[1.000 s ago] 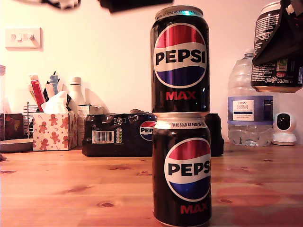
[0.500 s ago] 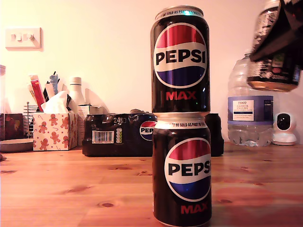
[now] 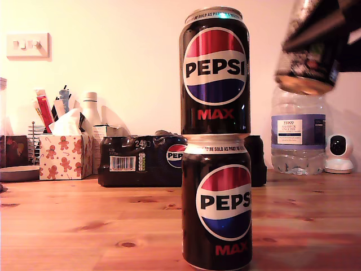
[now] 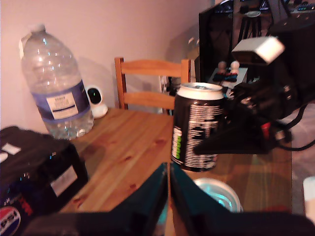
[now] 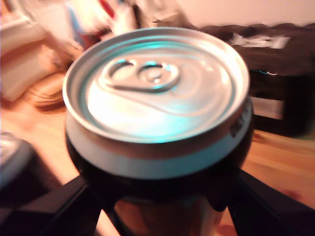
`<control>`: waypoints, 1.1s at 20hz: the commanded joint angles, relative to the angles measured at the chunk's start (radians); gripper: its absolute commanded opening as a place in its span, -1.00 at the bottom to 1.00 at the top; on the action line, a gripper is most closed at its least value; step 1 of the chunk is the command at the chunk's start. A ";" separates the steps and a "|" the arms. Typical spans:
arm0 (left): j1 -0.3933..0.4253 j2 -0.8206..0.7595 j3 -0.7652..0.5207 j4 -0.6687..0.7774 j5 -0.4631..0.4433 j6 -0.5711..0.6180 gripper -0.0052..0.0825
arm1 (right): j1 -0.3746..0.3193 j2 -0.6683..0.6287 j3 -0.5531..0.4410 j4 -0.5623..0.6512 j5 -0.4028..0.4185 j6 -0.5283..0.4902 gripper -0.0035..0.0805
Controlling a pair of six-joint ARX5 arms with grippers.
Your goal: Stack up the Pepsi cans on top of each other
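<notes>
Two Pepsi cans stand stacked on the wooden table (image 3: 84, 220) in the middle of the exterior view, the upper can (image 3: 215, 70) upright on the lower can (image 3: 217, 203). A third Pepsi can (image 3: 307, 62) hangs tilted in the air at the exterior view's upper right, apart from the stack, with my second gripper (image 3: 317, 35) shut on it. The second wrist view shows its silver lid (image 5: 157, 93) between the fingers (image 5: 74, 206). My first gripper (image 4: 169, 191) is shut on nothing, above the stack's lid (image 4: 216, 195), and faces the held can (image 4: 197, 128). It is outside the exterior view.
A large water bottle (image 3: 298, 141) and a small white camera (image 3: 338, 152) stand at the back on the exterior view's right. A shrink-wrapped multipack (image 3: 141, 161) lies behind the stack. A tissue box (image 3: 65, 155) is at the back left. A wooden chair (image 4: 152, 83) stands beyond the table.
My second gripper has carried the third can upward and toward the exterior view's left, closer to the stack, and the can now tilts. A dark shape at the view's top edge has gone.
</notes>
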 commanded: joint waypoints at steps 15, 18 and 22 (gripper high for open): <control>0.121 -0.131 -0.114 -0.086 0.056 0.025 -0.93 | 0.125 0.020 0.377 -0.208 -0.114 -0.013 -0.47; 0.124 -0.160 -0.174 -0.033 0.083 0.012 -0.93 | 0.165 0.077 0.434 -0.256 -0.114 -0.034 -0.47; 0.124 -0.209 -0.245 0.020 0.082 -0.065 -0.93 | 0.232 0.158 0.493 -0.296 -0.106 -0.077 -0.47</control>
